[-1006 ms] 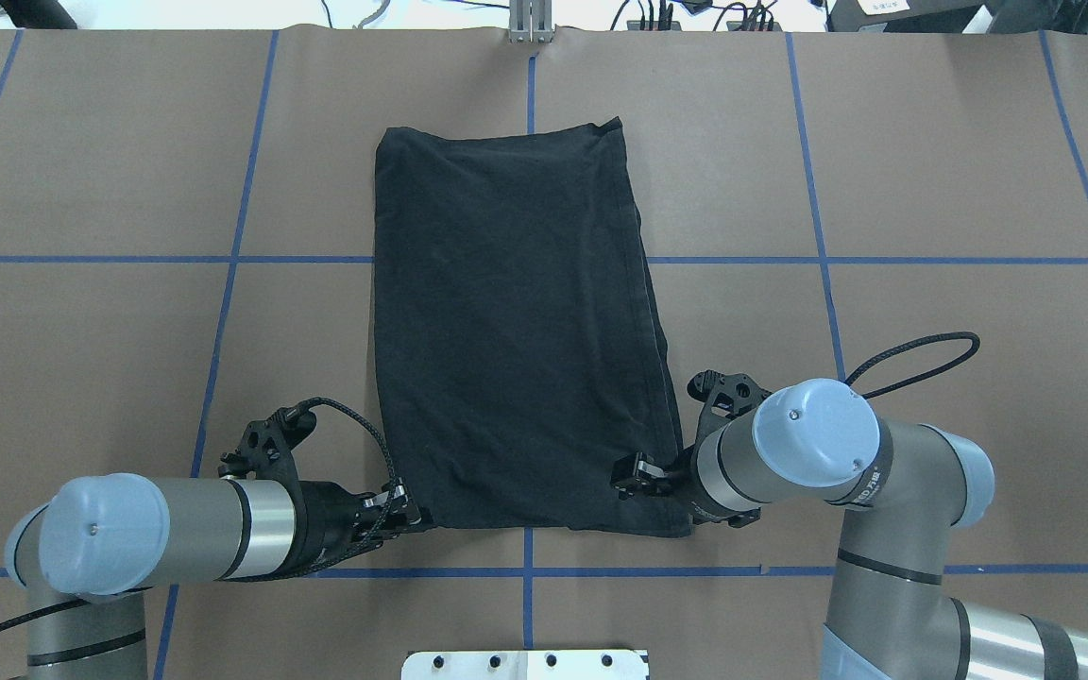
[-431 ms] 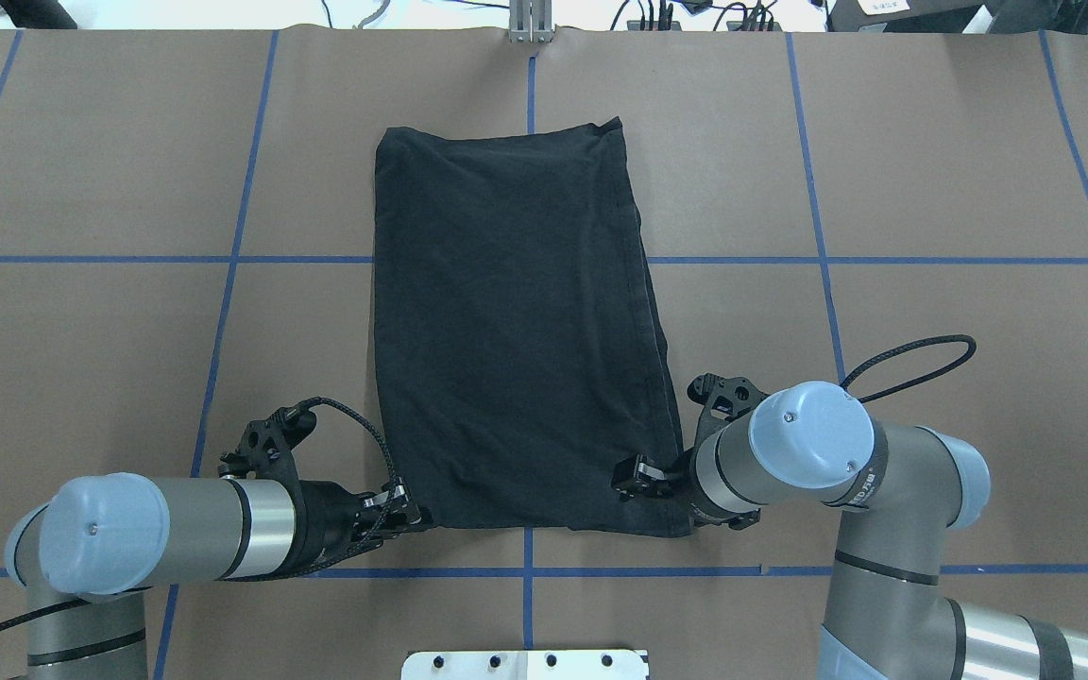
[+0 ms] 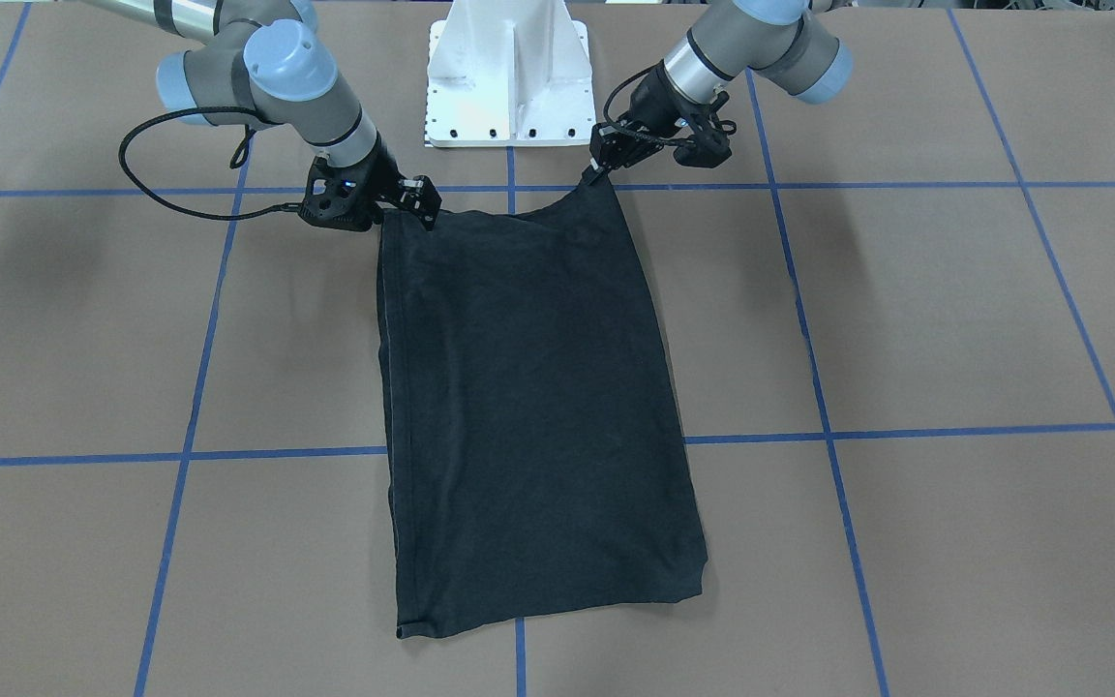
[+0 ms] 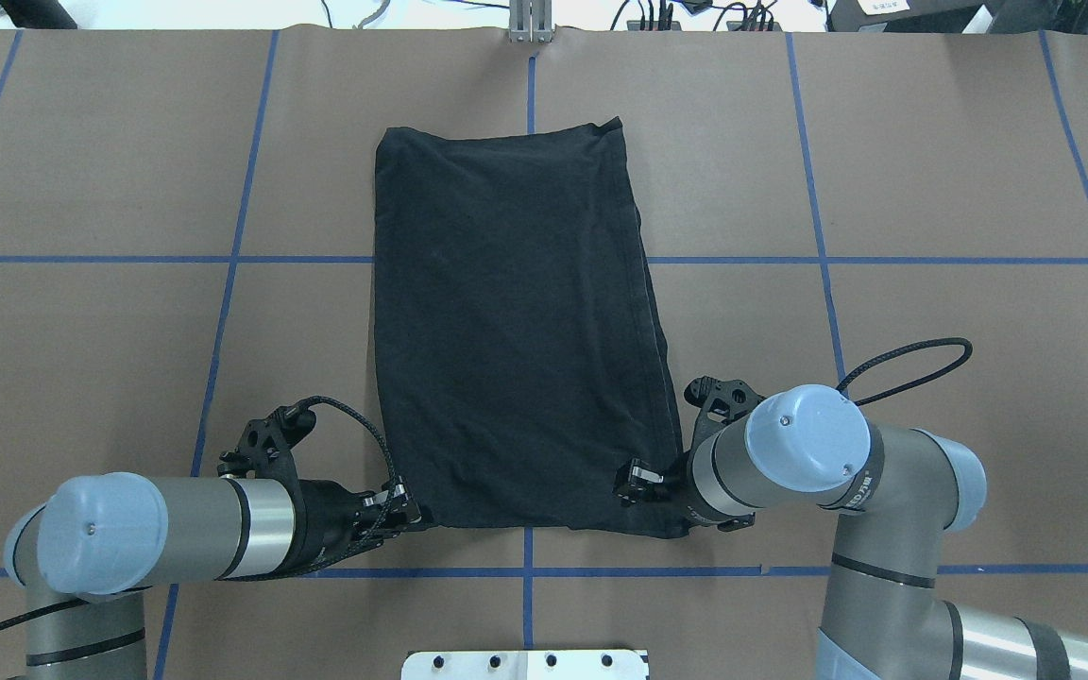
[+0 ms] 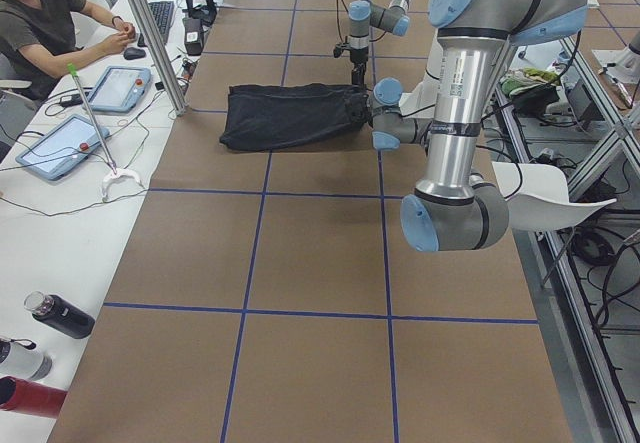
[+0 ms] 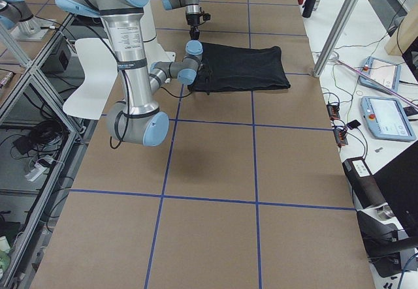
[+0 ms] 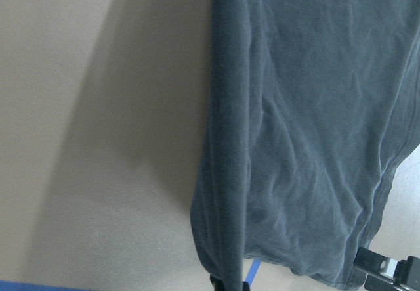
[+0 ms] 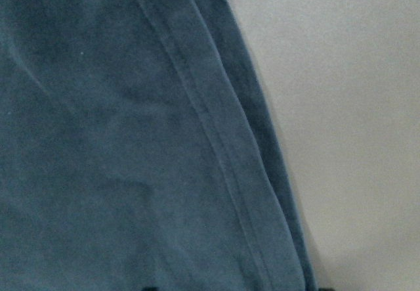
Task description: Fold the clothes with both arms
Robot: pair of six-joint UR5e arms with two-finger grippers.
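The clothes are one black T-shirt (image 4: 516, 321) lying flat on the brown table as a long narrow rectangle (image 3: 528, 407). No logo shows. My left gripper (image 4: 412, 517) sits at the shirt's near left corner, shut on it. In the front-facing view that corner rises in a small peak up to this gripper (image 3: 598, 170). My right gripper (image 4: 637, 480) is low over the near right corner (image 3: 422, 205), open, its fingertips apart over the hem. Both wrist views are filled with dark cloth (image 7: 315, 140) (image 8: 131, 140) beside bare table.
The white base plate (image 3: 509, 87) stands just behind the shirt's near edge. Blue tape lines (image 4: 223, 259) divide the table. Beyond its far edge are a person (image 5: 40, 23) at a desk, tablets (image 5: 60, 143), bottles (image 5: 55, 313) and aluminium posts (image 6: 336, 28).
My right arm has shifted slightly toward the robot and settled lower over the near right corner. The left arm and the shirt have stayed put.
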